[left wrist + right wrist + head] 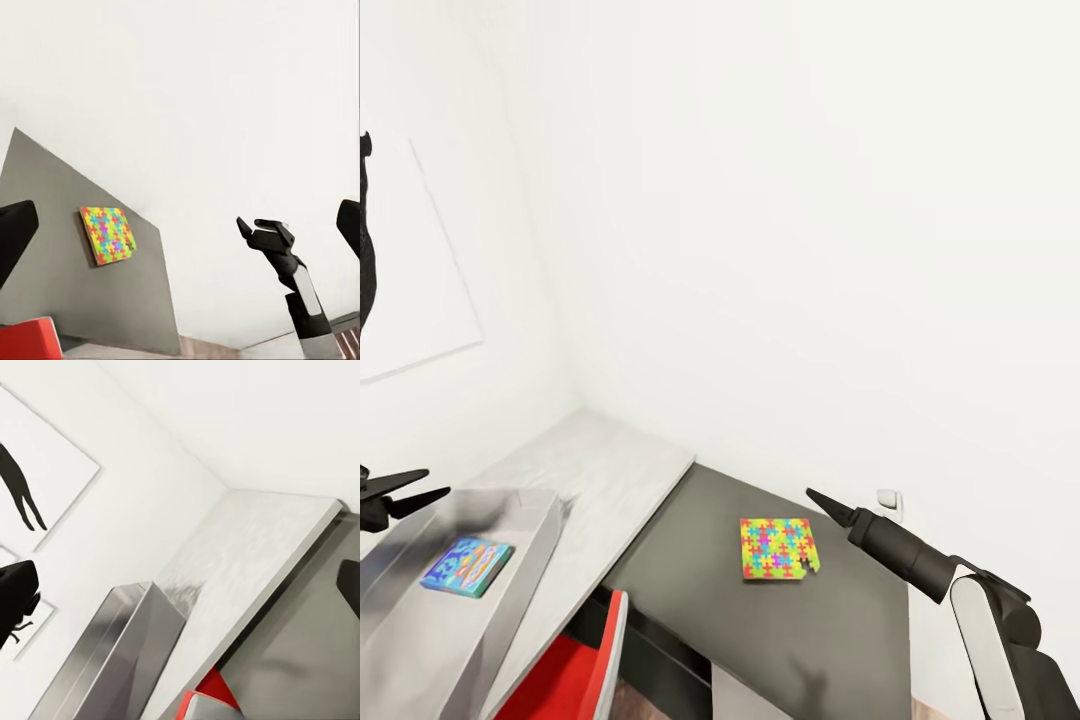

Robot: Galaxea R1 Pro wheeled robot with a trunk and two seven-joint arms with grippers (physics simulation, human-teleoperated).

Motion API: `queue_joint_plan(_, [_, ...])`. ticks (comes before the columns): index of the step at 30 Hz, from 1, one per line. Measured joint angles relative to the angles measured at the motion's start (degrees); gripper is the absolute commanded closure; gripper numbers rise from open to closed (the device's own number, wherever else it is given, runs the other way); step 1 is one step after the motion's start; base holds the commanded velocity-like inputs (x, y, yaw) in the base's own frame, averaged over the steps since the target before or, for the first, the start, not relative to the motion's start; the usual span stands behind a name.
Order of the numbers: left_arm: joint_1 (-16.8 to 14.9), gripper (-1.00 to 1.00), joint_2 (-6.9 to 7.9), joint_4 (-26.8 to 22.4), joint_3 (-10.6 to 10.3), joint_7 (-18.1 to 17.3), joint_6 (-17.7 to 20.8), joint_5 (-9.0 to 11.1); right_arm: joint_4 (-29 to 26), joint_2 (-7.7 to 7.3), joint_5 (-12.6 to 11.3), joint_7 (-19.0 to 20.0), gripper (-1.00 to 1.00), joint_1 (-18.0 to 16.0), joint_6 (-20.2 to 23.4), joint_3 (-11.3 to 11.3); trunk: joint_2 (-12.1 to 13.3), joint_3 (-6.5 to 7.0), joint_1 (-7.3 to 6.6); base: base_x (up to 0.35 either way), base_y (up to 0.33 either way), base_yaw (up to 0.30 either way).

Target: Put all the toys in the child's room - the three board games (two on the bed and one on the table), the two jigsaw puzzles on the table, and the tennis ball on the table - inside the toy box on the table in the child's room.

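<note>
A multicoloured jigsaw puzzle [778, 548] lies flat on the dark grey part of the table [840, 630]; the left wrist view catches it too [109, 234]. On the light grey part at the left stands the toy box [532, 556], with a blue-green board game [467, 565] lying inside. My left gripper [412, 488] hovers open and empty at the left of the box, by its far end. My right gripper [824, 503] hangs open and empty a little above the table, just right of the puzzle, and appears in the left wrist view [256, 225]. The bed and tennis ball are out of view.
The table fills a white-walled corner. A red chair [575, 672] is tucked under its inner angle. A wall socket [888, 497] sits behind my right gripper. A black silhouette picture [400, 290] hangs on the left wall. The toy box's slanted side [131, 649] shows in the right wrist view.
</note>
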Motion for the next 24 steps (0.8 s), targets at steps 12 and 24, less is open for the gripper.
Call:
queue_joint_plan(12, [5.83,-1.0,-0.59,-1.27,-0.03,-3.89,-1.81,0.06,0.01,0.04,-0.04,0.08,-1.0,0.0,0.08,0.08,0.0,1.08,0.0,-0.003,0.003,-0.027])
queue_joint_plan(24, [9.31,-1.0,-0.01,-1.21,-0.03,-3.91,-1.87,0.01,0.0,0.4,0.6,-0.08,-1.0,-0.01,-0.11,3.36,0.01,1.72,0.0,-0.069,0.0,-0.045])
